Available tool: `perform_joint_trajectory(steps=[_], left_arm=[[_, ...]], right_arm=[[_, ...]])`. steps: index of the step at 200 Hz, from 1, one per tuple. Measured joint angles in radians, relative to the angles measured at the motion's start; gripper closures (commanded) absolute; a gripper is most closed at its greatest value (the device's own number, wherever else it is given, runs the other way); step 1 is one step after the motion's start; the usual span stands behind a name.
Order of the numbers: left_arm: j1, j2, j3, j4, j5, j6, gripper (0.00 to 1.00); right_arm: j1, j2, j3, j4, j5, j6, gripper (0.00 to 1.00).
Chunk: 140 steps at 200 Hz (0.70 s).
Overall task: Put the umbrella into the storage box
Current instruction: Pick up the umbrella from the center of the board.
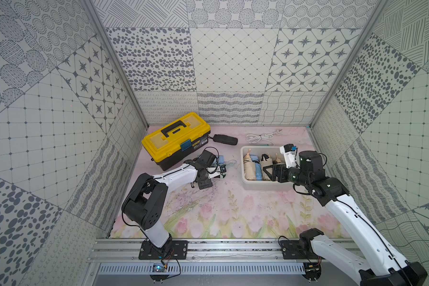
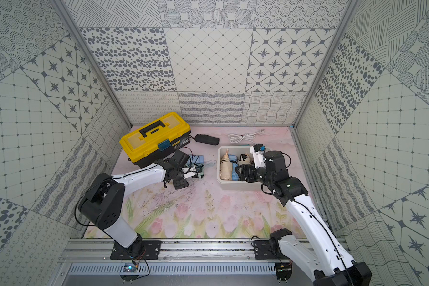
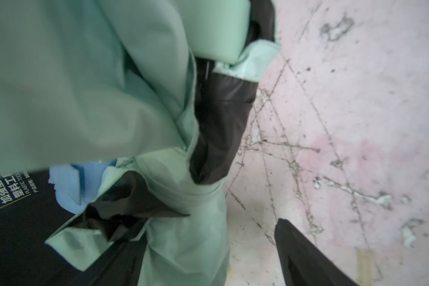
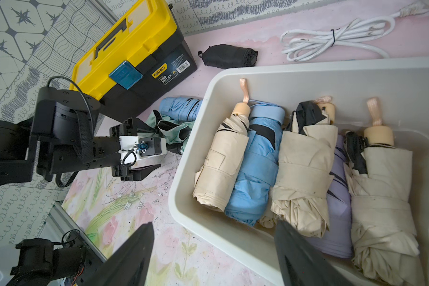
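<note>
Mint-green umbrella (image 4: 174, 128) lies by left gripper (image 4: 162, 148), jaws apart; right gripper (image 4: 214, 224), jaws apart, over storage box (image 4: 307, 66).

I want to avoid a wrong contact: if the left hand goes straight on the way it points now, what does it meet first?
Most likely the mint-green umbrella, lying beside the yellow toolbox: it fills the wrist view directly ahead of the open left hand. Depth is unclear.

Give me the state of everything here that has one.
storage box, open, lidless, holding umbrellas
boxed umbrellas, folded, lying side by side
mint umbrella, folded, on the mat
blue umbrella, folded, on the mat
black umbrella, folded, on the mat
toolbox, lid shut
white cable, coiled and tied
left gripper, open at the mint umbrella
right gripper, open, empty
</note>
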<state>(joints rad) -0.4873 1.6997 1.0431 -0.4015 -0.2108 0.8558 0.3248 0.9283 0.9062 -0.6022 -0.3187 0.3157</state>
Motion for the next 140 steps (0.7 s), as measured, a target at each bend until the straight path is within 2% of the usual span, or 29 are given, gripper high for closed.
perform_joint_trajectory(steps=[58, 87, 101, 140], left_arm=[[0.017, 0.067, 0.000, 0.115, -0.058, 0.080, 0.27], [0.021, 0.088, 0.000, 0.177, -0.090, 0.106, 0.39], [0.023, 0.085, -0.001, 0.195, -0.095, 0.117, 0.37], [0.027, -0.001, -0.049, 0.205, -0.060, 0.142, 0.25]], right_arm=[[0.000, 0.001, 0.000, -0.001, -0.009, 0.003, 0.18], [0.000, 0.001, 0.000, -0.001, -0.010, 0.003, 0.18], [0.000, 0.000, 0.000, -0.001, -0.010, 0.003, 0.18], [0.000, -0.001, -0.003, -0.001, -0.009, 0.003, 0.18]])
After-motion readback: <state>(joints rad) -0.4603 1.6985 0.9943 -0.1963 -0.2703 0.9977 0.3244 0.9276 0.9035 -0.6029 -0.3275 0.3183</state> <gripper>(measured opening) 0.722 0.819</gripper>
